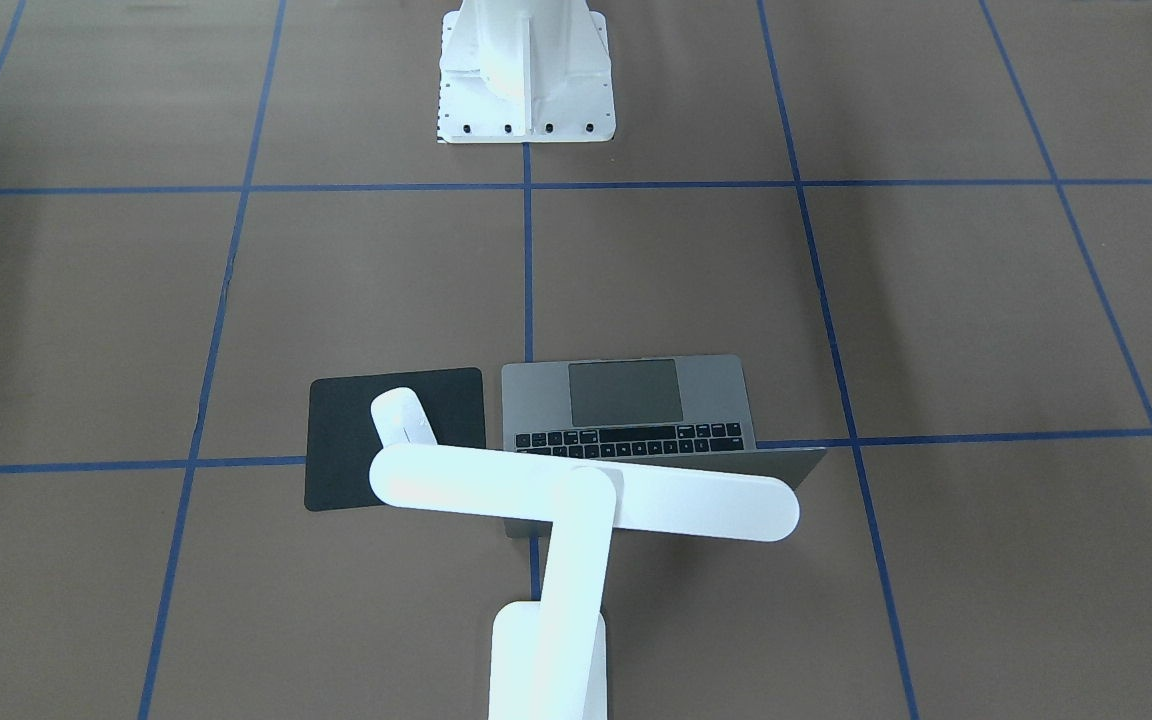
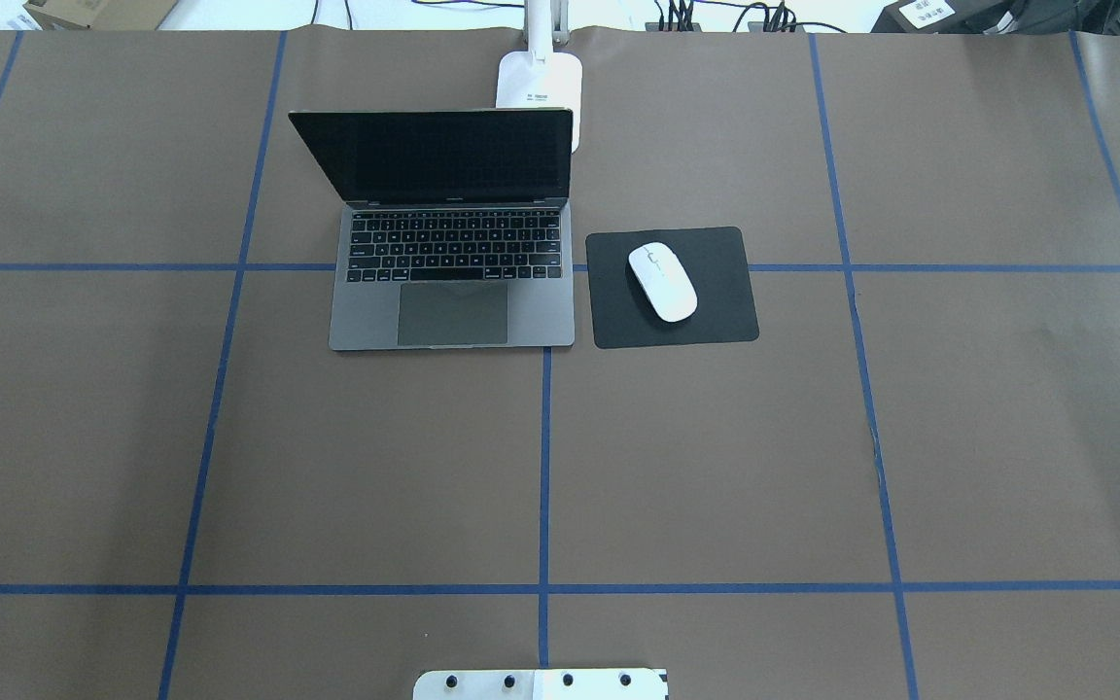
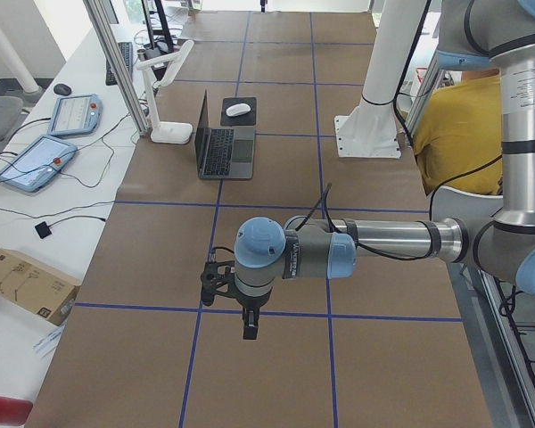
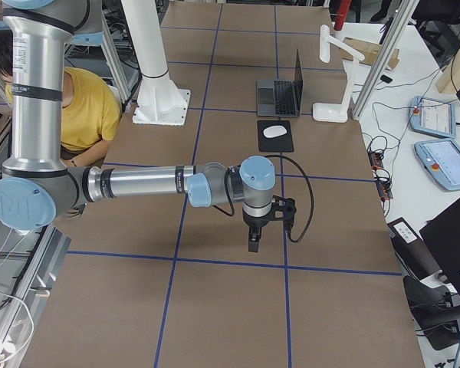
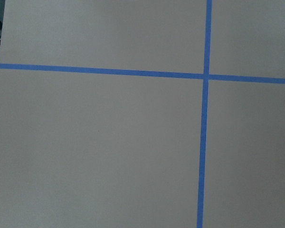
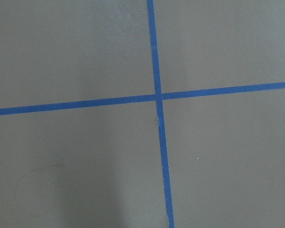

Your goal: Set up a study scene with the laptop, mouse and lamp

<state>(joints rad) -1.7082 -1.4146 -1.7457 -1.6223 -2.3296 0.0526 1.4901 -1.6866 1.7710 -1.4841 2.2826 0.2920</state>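
lamp [image 2: 538,83] close behind open laptop [image 2: 453,309], mouse [image 2: 662,282] alongside

Very little here can be read. The round light-blue joint cap [image 4: 15,205] on the near right arm bears a pale emblem that looks like the letters "UR". Small dark print runs along the silver upright tube [image 4: 32,92] above it, and a printed label sits on the silver upper tube [image 3: 528,89] of the left arm; both are too small to read. The slim grey metal laptop [image 2: 366,321] has a tiny line of lettering under its dark screen and white legends on its black keys, none legible. The white T-shaped desk lamp [image 2: 539,83] carries a few lines of dark print on its rectangular foot, unreadable. A white label on a dark box [image 2: 927,12] beyond the tabletop's far edge is blurred.
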